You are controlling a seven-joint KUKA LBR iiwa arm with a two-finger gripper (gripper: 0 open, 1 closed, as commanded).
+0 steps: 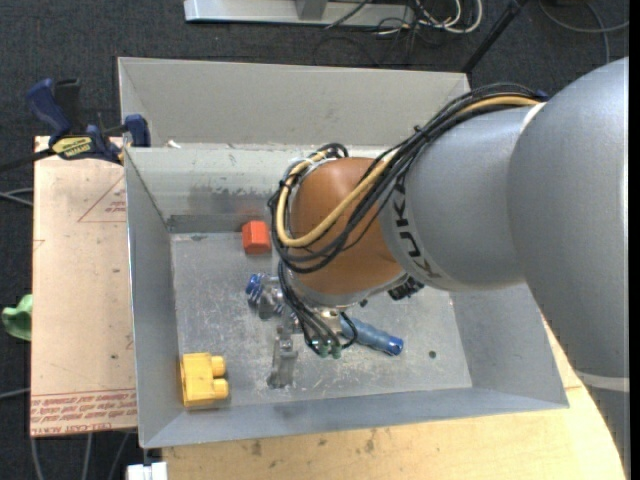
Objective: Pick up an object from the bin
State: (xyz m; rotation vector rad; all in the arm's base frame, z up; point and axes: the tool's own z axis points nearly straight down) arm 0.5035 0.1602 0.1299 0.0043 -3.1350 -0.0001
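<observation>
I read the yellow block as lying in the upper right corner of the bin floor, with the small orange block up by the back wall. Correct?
Not quite. In the camera view, the yellow block lies in the lower left corner of the bin floor, not the upper right. The small orange block is up by the back wall, as you said.

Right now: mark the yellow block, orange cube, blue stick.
yellow block (pixel 204 380), camera view, middle of its body.
orange cube (pixel 256 236), camera view, its middle.
blue stick (pixel 380 341), camera view, exposed right end.

Bin (pixel 150 298) floor bare on the left between orange block (pixel 256 236) and yellow block (pixel 203 379), arm (pixel 470 208) over the middle, blue piece (pixel 380 341) under its edge, near right corner open
</observation>
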